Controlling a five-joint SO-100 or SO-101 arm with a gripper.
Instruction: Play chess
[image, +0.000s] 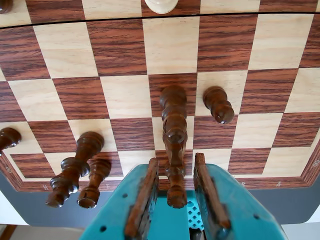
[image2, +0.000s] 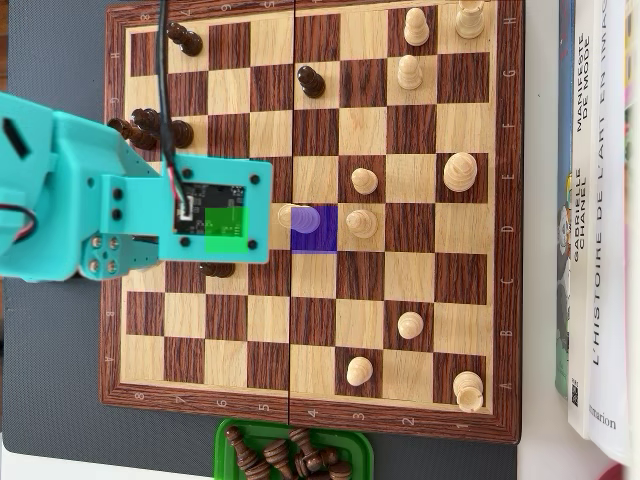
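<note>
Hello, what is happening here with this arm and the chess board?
A turquoise robot arm hangs over the chessboard in the middle of a game. In the wrist view its gripper has its jaws on either side of a tall dark piece, apparently not yet closed on it. Light pieces such as a pawn stand on the right half in the overhead view, and captured dark pieces lie in a green tray below the board.

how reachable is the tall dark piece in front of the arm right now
Probably yes: in the wrist view the end effector is open, with the tall dark piece standing between its fingers. The nearest dark pawn, to the right, looks clear of them.
</note>
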